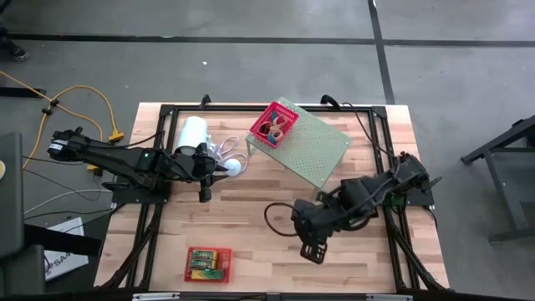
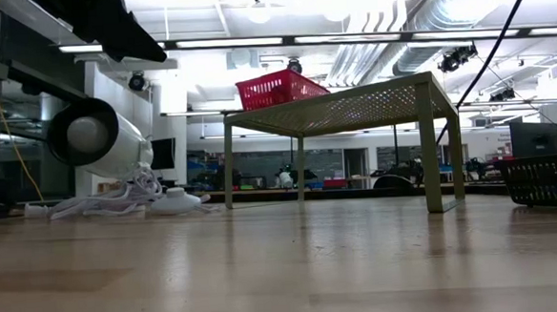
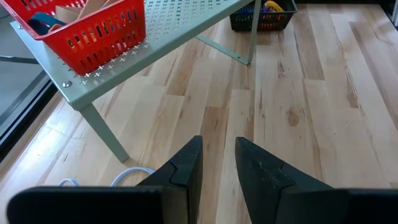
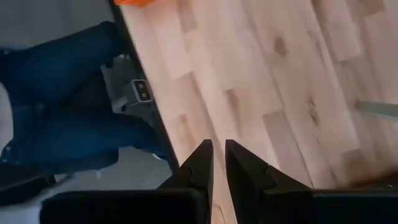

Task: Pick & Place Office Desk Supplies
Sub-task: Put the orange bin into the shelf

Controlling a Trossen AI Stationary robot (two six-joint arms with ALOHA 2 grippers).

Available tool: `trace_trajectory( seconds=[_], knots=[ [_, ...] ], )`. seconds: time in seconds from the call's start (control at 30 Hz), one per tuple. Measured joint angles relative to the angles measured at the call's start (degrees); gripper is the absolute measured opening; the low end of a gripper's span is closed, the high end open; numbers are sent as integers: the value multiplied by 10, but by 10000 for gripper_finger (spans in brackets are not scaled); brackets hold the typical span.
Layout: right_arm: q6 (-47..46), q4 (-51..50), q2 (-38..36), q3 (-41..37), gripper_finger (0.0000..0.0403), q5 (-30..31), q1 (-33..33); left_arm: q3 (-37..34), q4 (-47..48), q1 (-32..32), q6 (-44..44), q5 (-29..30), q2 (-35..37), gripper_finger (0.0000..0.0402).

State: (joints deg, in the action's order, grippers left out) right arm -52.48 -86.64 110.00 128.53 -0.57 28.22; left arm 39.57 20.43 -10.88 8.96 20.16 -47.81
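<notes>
Two claws narrow, empty: left claw (image 3: 217, 163), right claw (image 4: 217, 163); plank table (image 1: 251, 217).

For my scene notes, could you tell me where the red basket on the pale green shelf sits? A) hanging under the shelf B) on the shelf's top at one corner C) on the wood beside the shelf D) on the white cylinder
B: the red basket rests on the shelf top, at one corner.

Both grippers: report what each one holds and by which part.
Nothing is held. The left gripper and the right gripper each show a bare gap between their fingers, over empty table.
</notes>
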Motion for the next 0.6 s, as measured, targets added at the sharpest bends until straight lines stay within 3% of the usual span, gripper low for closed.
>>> trace_trajectory(
  seconds=[0.33, 0.6],
  knots=[
    [61, 81, 0, 0, 30, 3, 8, 0, -1, 0, 0, 0, 0, 89],
    [62, 231, 0, 0, 30, 5, 4, 0, -1, 0, 0, 0, 0, 89]
  ],
)
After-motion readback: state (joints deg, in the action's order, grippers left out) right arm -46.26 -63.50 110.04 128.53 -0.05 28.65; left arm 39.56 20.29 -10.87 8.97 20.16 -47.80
